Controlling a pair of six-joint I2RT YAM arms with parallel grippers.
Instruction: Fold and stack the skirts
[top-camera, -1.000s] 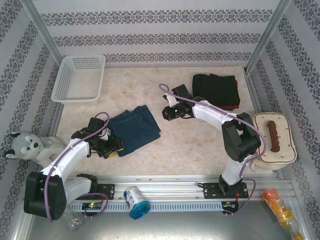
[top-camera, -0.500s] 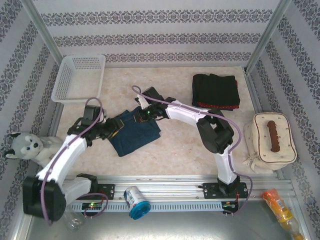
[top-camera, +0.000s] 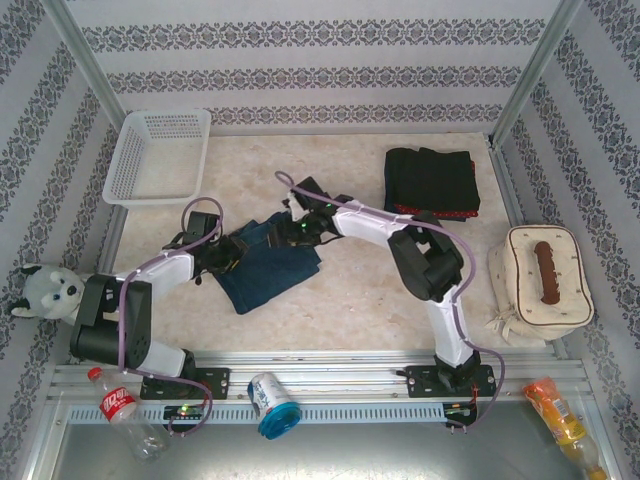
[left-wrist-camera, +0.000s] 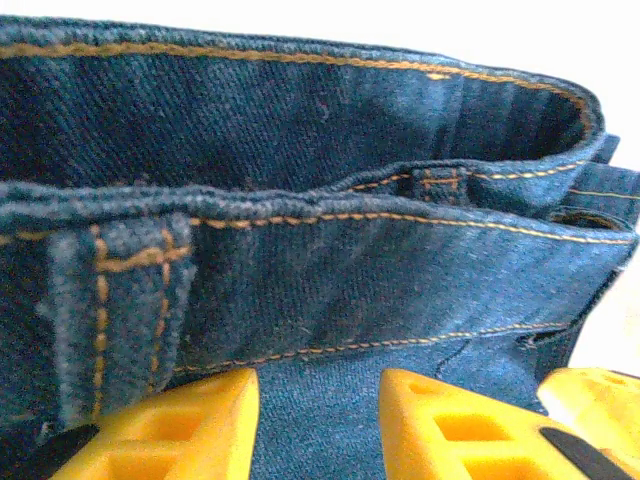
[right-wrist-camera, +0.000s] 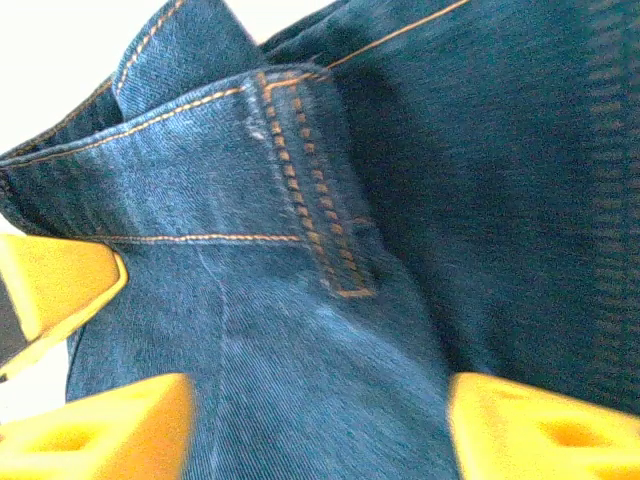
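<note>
At the far right of the bench a folded pile is under way. The black skirt lies on top and the red dotted skirt shows as a thin edge beneath it. I cannot tell what else lies under them.

One denim skirt lies left of centre, roughly folded with uneven edges and well apart from the pile. I judge it needs tidying and carrying over.

The overhead view shows one arm at the denim skirt's left edge and the other at its far corner, with the basket at the far left.

The wrist views add the close detail. The left gripper has its jaws set narrowly with denim between them, but I cannot tell whether they pinch it. The right gripper has its jaws spread wide, released, over a belt loop and seam.
</note>
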